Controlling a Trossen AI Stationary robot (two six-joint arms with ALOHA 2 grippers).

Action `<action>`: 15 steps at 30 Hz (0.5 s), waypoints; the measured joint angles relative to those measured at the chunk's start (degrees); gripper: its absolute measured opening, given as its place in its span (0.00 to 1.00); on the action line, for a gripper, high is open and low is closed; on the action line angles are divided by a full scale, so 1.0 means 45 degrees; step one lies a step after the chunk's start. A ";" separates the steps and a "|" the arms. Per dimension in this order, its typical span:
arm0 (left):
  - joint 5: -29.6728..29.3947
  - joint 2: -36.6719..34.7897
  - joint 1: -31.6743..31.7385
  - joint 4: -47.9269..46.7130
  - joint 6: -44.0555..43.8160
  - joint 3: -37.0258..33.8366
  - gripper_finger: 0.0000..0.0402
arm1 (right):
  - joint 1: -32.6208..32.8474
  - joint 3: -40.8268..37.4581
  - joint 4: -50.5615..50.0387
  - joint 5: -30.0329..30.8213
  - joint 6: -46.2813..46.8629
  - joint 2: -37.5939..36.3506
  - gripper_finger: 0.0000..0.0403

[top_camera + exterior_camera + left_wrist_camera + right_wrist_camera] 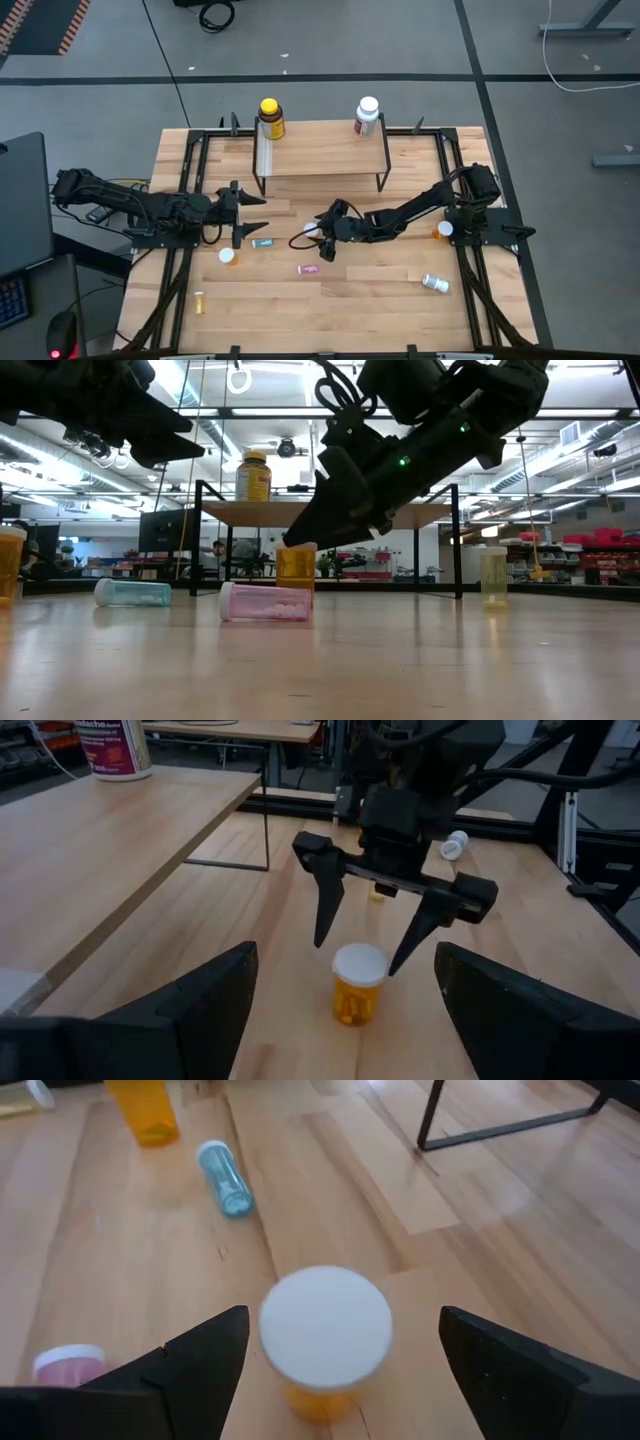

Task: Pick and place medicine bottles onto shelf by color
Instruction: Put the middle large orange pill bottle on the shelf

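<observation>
1. Straddling an upright orange vial, the right gripper spreads its fingers wide, apparently lining up a grasp.
2. That vial stands in front of the shelf, not yet gripped.
3. Left gripper, fingers also apart, waits left of the shelf.

An orange vial with a white cap; teal vial; pink vial.

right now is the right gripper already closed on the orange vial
No: in the right wrist view the right gripper is open, its fingers standing clear on either side of the white-capped orange vial without touching it.
</observation>
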 joint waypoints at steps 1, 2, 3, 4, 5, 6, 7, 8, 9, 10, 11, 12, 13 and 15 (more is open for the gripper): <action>0.0000 0.0000 0.0000 0.0002 0.0000 0.0000 0.78 | -0.0014 0.0000 0.0051 -0.0003 0.0001 0.0000 0.81; 0.0000 0.0000 0.0000 -0.0003 0.0000 0.0000 0.78 | -0.0018 0.0000 0.0111 -0.0050 0.0004 0.0000 0.80; 0.0000 0.0000 0.0000 -0.0003 0.0000 0.0000 0.78 | -0.0018 0.0000 0.0128 -0.0168 -0.0005 0.0000 0.78; 0.0000 0.0000 0.0000 -0.0003 0.0000 0.0000 0.78 | -0.0018 0.0000 0.0119 -0.0317 -0.0005 0.0000 0.77; 0.0000 0.0000 0.0000 -0.0003 0.0000 0.0000 0.78 | -0.0023 0.0000 0.0110 -0.0375 -0.0005 0.0000 0.76; 0.0000 0.0000 0.0000 -0.0007 0.0000 0.0000 0.78 | -0.0023 0.0000 0.0113 -0.0382 -0.0005 0.0000 0.75; 0.0000 0.0000 0.0000 -0.0004 0.0000 0.0000 0.78 | -0.0023 0.0000 0.0124 -0.0382 -0.0005 0.0000 0.74; 0.0000 0.0000 0.0000 -0.0003 0.0000 0.0000 0.78 | -0.0023 0.0000 0.0120 -0.0386 -0.0013 0.0000 0.73; 0.0000 0.0000 0.0000 -0.0008 0.0000 0.0000 0.78 | -0.0026 0.0000 0.0114 -0.0408 -0.0039 0.0000 0.72; 0.0000 0.0000 0.0000 -0.0008 0.0000 0.0000 0.78 | -0.0033 0.0000 0.0116 -0.0416 -0.0060 0.0000 0.72; 0.0000 0.0000 0.0000 -0.0008 0.0000 0.0000 0.78 | -0.0038 0.0000 0.0119 -0.0418 -0.0068 0.0000 0.71; 0.0000 0.0000 0.0000 -0.0009 0.0000 0.0000 0.78 | -0.0035 0.0000 0.0118 -0.0452 -0.0068 0.0000 0.71; 0.0000 0.0000 0.0000 -0.0025 -0.0004 0.0000 0.78 | -0.0033 0.0000 0.0114 -0.0573 -0.0068 0.0000 0.71; 0.0000 0.0000 0.0000 -0.0076 0.0000 0.0000 0.78 | -0.0033 0.0000 0.0114 -0.0701 -0.0076 0.0000 0.71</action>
